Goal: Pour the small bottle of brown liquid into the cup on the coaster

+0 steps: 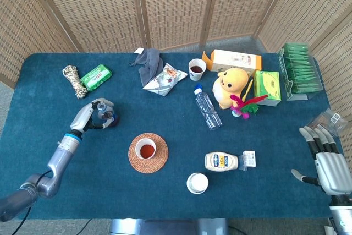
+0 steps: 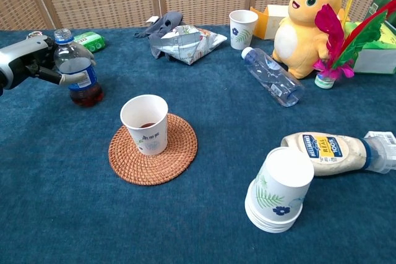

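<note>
The left hand (image 1: 88,117) wraps its fingers around the small bottle (image 1: 103,117), which stands upright on the blue table (image 1: 66,152). To its right, the cup (image 1: 146,149) with brown liquid sits on the round woven coaster (image 1: 135,162). The right hand (image 1: 325,163) rests with fingers spread at the table's far right edge.

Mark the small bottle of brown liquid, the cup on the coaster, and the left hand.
small bottle (image 2: 79,80), chest view, on its blue label.
cup on the coaster (image 2: 146,128), chest view, on its side wall.
left hand (image 2: 28,63), chest view, on the back of the hand.

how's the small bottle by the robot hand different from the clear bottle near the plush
The small bottle stands upright; the clear bottle lies on its side. The small one holds brown liquid at its bottom and has no cap; the clear one looks empty and has a blue cap. Both are see-through plastic.
</note>
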You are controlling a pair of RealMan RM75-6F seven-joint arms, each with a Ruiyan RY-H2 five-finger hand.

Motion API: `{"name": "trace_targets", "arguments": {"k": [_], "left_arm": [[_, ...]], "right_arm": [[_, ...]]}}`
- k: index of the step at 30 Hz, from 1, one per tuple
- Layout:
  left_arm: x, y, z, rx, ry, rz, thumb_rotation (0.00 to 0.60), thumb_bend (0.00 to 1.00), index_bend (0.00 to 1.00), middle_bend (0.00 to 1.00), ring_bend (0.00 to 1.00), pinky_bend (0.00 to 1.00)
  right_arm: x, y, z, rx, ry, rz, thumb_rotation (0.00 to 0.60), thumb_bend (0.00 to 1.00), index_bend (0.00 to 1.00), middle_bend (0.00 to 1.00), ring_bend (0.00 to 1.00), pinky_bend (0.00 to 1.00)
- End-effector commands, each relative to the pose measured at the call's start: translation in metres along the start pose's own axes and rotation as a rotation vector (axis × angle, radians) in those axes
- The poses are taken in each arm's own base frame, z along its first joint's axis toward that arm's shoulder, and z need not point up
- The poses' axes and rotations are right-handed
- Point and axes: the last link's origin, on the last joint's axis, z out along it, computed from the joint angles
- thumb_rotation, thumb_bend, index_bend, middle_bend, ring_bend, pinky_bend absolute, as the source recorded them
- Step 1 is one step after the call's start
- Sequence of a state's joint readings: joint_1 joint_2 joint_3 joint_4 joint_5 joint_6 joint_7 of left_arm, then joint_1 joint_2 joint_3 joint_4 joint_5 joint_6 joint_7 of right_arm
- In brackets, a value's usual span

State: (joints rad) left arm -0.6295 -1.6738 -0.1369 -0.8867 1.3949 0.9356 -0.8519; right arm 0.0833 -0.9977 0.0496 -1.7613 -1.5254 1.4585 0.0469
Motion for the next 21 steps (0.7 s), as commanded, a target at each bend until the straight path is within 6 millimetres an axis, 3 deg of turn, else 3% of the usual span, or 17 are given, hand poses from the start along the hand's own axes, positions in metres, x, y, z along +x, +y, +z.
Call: {"name": "trace_targets", "arguments": {"k": [1,11,21], "left_arm": [[-0.001,0.001,0.0,-0.003,0.008,0.001,0.6,0.46,0.43,0.35,0.19,0.35],[0.007,0.001,-0.008,-0.008,0.002,0.032,0.6,0.46,0.46,0.38,0.21,0.37],[0.032,0.005,-0.028,-0.002,-0.072,0.148,0.6,0.46,0.46,0.39,0.22,0.37]], "right_arm": [[0.0,0.0,0.0,0.0,-0.001,0.0,0.6,0.0,0.0,0.0,0.0,0.0],[-0.001,0.0,0.0,0.003,-0.008,-0.001,0.6,0.0,0.0,0.0,0.0,0.0],[-0.003,-0.003,-0.001,0.012,-0.015,-0.007,0.6,0.0,0.0,0.0,0.0,0.0]]}}
